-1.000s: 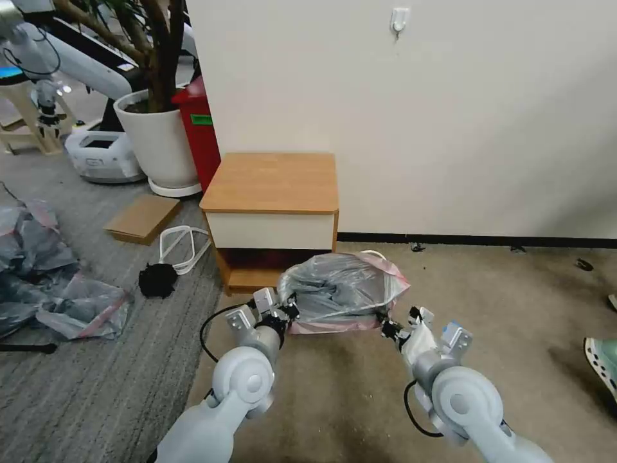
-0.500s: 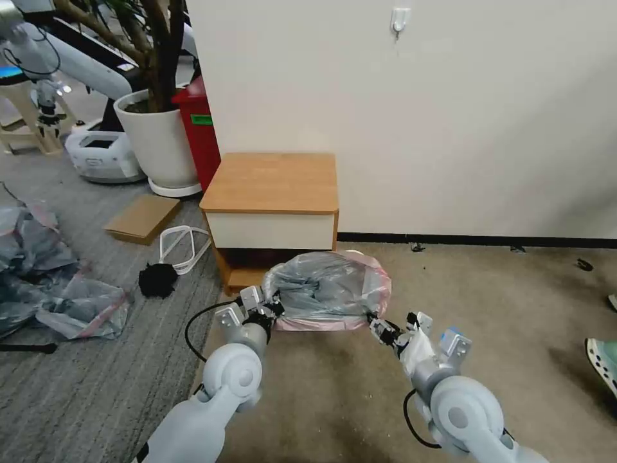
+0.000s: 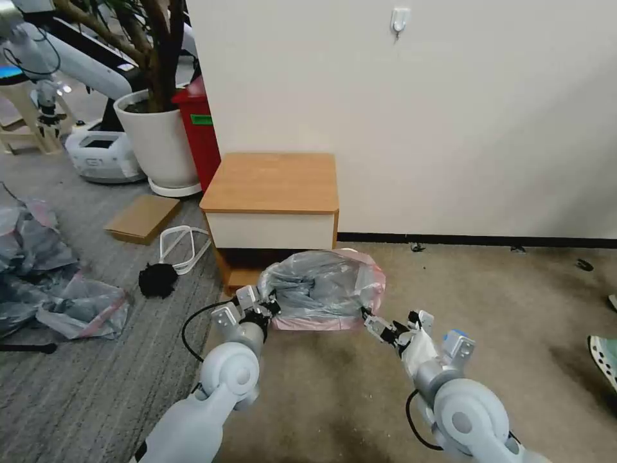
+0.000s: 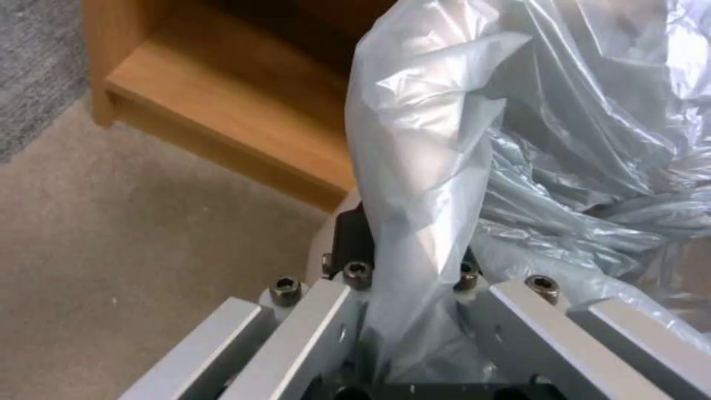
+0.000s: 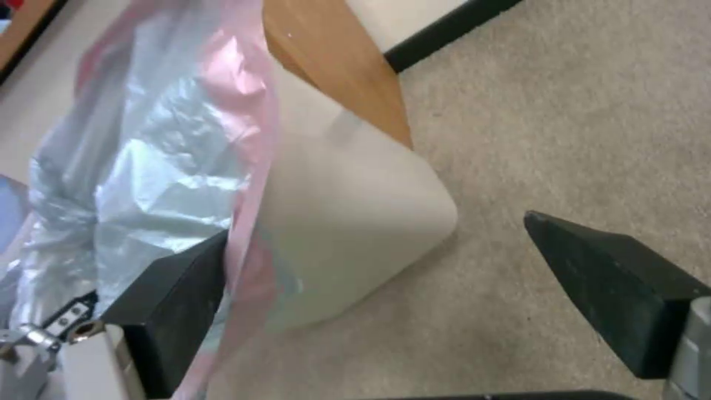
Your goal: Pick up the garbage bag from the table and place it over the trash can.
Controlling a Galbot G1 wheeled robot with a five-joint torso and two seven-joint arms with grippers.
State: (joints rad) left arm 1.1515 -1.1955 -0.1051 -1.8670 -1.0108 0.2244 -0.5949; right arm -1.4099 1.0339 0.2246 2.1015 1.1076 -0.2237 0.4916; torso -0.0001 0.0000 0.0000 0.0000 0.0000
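Observation:
The garbage bag (image 3: 321, 289), crinkly grey with a pink rim, is draped over the trash can on the floor in front of the table (image 3: 270, 186), a wooden nightstand. My left gripper (image 3: 260, 307) is at the bag's left edge, shut on a fold of the plastic (image 4: 415, 211). At the bag's right edge my right gripper (image 3: 376, 323) is open. In the right wrist view its fingers straddle a rounded corner of the cream trash can (image 5: 355, 222), and the bag's pink rim (image 5: 244, 139) hangs over that corner and one finger (image 5: 170, 300). In the head view the bag hides most of the can.
A white plant pot (image 3: 160, 138) and a red bin (image 3: 199, 128) stand left of the nightstand. Cardboard (image 3: 143, 217), a white loop (image 3: 183, 244), a black lump (image 3: 157, 280) and a heap of bags (image 3: 51, 283) lie on the left carpet. A shoe (image 3: 604, 363) is at the right.
Both grippers and the bag have shifted a little to the left, and the bag's near edge sits slightly lower.

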